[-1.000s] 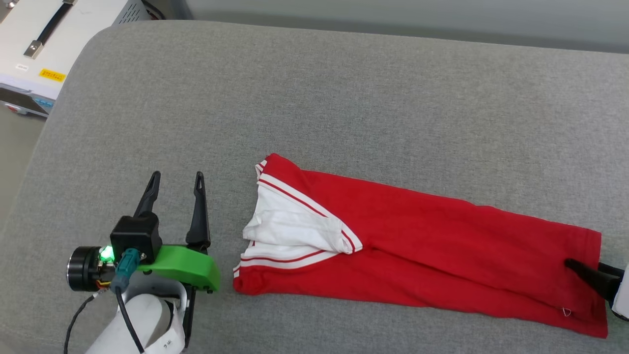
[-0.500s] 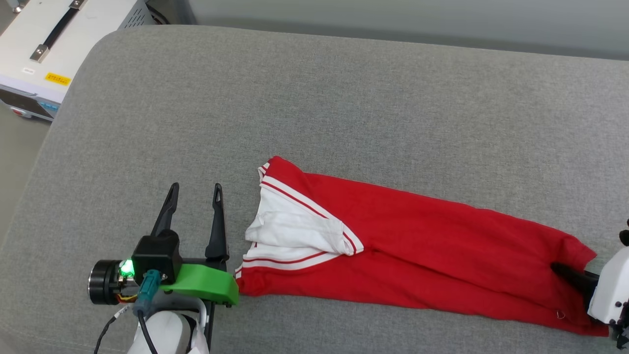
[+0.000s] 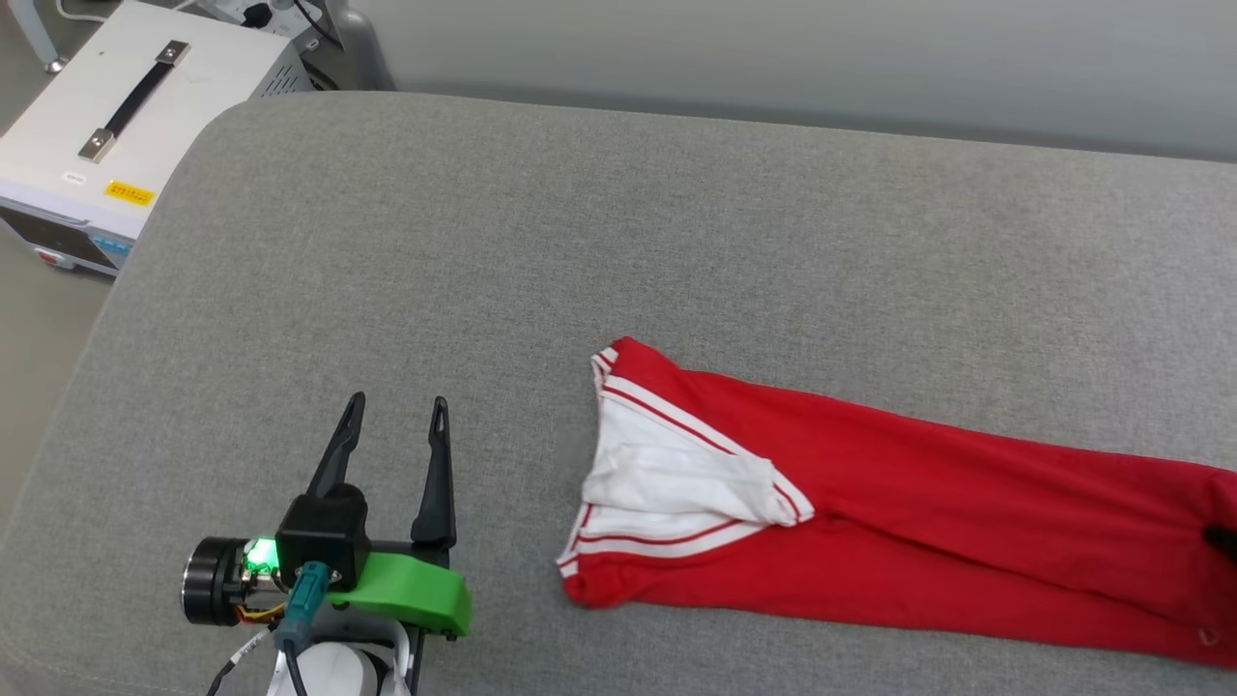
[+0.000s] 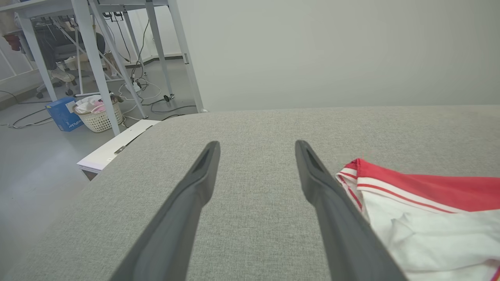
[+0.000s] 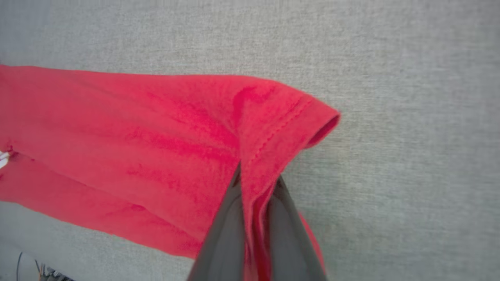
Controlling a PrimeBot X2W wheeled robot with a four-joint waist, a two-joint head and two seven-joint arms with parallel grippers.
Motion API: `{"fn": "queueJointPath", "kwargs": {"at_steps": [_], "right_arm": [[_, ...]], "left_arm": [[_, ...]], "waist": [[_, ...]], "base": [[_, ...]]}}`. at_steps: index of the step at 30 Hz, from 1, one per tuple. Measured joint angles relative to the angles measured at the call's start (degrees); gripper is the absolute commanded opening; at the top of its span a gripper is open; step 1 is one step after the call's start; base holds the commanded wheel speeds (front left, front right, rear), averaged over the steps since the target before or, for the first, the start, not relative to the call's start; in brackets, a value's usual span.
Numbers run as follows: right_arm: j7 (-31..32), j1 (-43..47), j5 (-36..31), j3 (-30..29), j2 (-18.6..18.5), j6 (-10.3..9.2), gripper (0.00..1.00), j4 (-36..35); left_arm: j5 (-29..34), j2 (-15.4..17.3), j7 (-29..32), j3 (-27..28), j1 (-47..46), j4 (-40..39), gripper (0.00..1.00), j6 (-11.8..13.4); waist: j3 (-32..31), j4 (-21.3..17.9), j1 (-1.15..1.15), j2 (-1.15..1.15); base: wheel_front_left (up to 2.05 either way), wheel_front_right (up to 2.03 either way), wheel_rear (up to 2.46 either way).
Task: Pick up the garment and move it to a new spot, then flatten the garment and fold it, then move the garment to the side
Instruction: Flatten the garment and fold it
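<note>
Right fingers [image 5: 224,234] pinch garment [image 5: 156,136] hem; yellow label [image 3: 129,192] on white box [image 3: 58,159] illegible.

The light is bright and even, with no glare. The grey cushion [image 3: 676,242] has only faint, soft shadows, like the thin one under the red shirt [image 3: 966,522]. A small green light [image 3: 259,553] glows near the left gripper [image 3: 398,399]. Up close, the fingers [image 5: 226,234] of the right gripper [image 5: 258,175] look blurry. The white table legs [image 4: 93,58] lean at the picture's edge.

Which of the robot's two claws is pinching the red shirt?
The right gripper: it is shut on the garment at its hem. The left gripper stands open beside it, holding nothing.
</note>
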Motion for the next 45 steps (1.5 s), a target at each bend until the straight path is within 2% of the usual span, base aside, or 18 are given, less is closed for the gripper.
{"fn": "queueJointPath", "kwargs": {"at_steps": [5, 10, 18, 22, 27, 33, 45], "right_arm": [[0.8, 1.3, 0.0, -2.2, -3.5, -0.01, 0.00, 0.6], [3.6, 2.5, 1.0, -3.4, -3.5, -0.01, 0.00, -2.9], [8.3, 2.1, 0.5, -2.6, 0.8, -0.01, 0.00, -14.3], [11.5, -0.9, -0.8, -1.0, 3.4, -0.01, 0.00, -18.3], [15.7, -7.1, -4.1, 4.1, 7.0, -0.01, 0.00, -20.6], [18.1, -15.6, -6.7, 11.8, 11.3, -0.01, 0.00, -19.6], [13.3, -26.8, -9.0, 26.0, 18.4, -0.01, 0.00, -7.8]], "left_arm": [[1.5, -0.5, 0.0, 0.7, 0.8, 0.2, 1.00, -1.3], [2.2, -0.9, 0.0, 1.6, 1.3, 0.5, 1.00, -2.5], [3.0, -2.2, 0.0, 2.3, 1.9, 0.9, 1.00, -3.6], [3.3, -2.5, 0.0, 2.3, 1.8, 0.9, 1.00, -4.2], [3.7, -3.3, 0.0, 2.4, 1.8, 1.0, 1.00, -4.8], [3.8, -4.1, 0.0, 2.3, 0.9, 1.2, 1.00, -5.2], [4.3, -5.3, 0.0, 2.2, -1.2, 1.8, 1.00, -5.6]], "waist": [[-1.2, -0.2, 0.00, 0.00], [-2.0, -0.4, 0.00, 0.00], [-2.5, -0.5, 0.00, 0.00], [-2.0, -0.2, 0.00, 0.00], [-0.7, 0.4, 0.00, 0.00], [1.2, 1.4, 0.00, 0.00], [4.3, 3.6, 0.01, 0.00]], "base": [[0.00, 0.00, 0.00], [0.00, 0.00, 0.00], [0.00, 0.00, 0.00], [0.00, 0.00, 0.00], [0.00, 0.00, 0.00], [0.00, 0.00, 0.00], [0.00, 0.00, 0.00]]}}
